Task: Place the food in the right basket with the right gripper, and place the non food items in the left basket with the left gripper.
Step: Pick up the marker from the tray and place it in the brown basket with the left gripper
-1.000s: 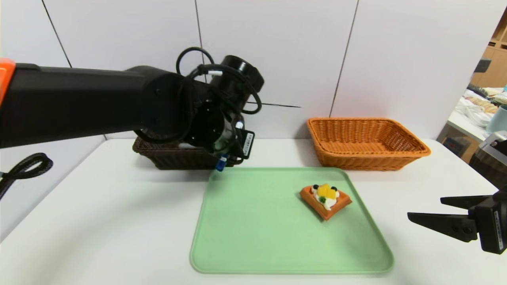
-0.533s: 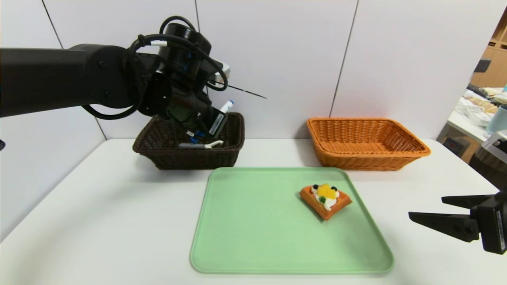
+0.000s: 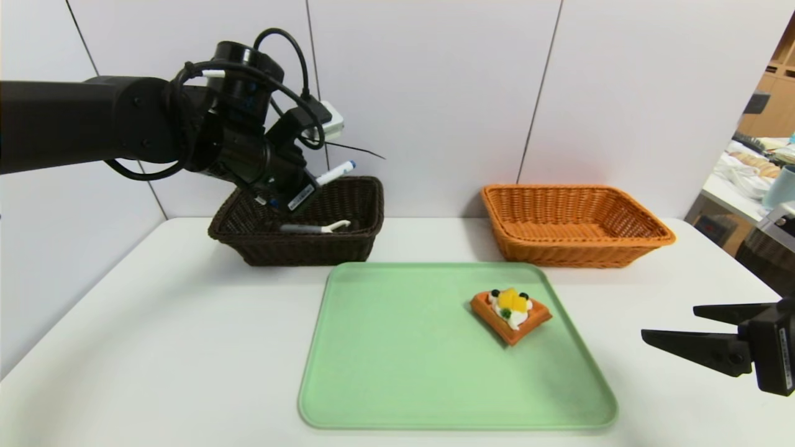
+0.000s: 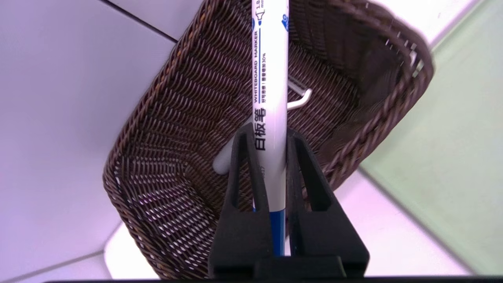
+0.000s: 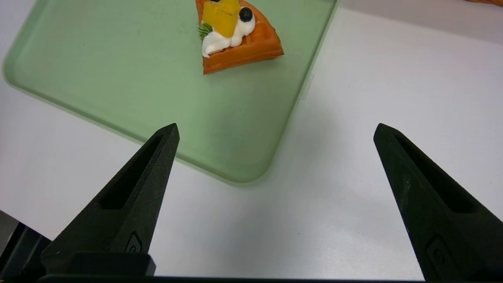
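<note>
My left gripper hangs above the dark brown left basket, shut on the white marker pen with the blue cap. In the left wrist view the fingers clamp the marker over the basket. The white peeler with a grey handle lies inside the basket, and part of the peeler shows behind the marker. The waffle food sits on the green tray, right of centre. My right gripper is open, low at the table's right, apart from the waffle.
The orange right basket stands at the back right with nothing in it. The tray's near corner lies just ahead of my right gripper. A white wall stands close behind both baskets. Bare white table surrounds the tray.
My left arm swung back and to the left from the tray's far-left corner to above the brown basket, carrying the marker. The right arm stayed still.
</note>
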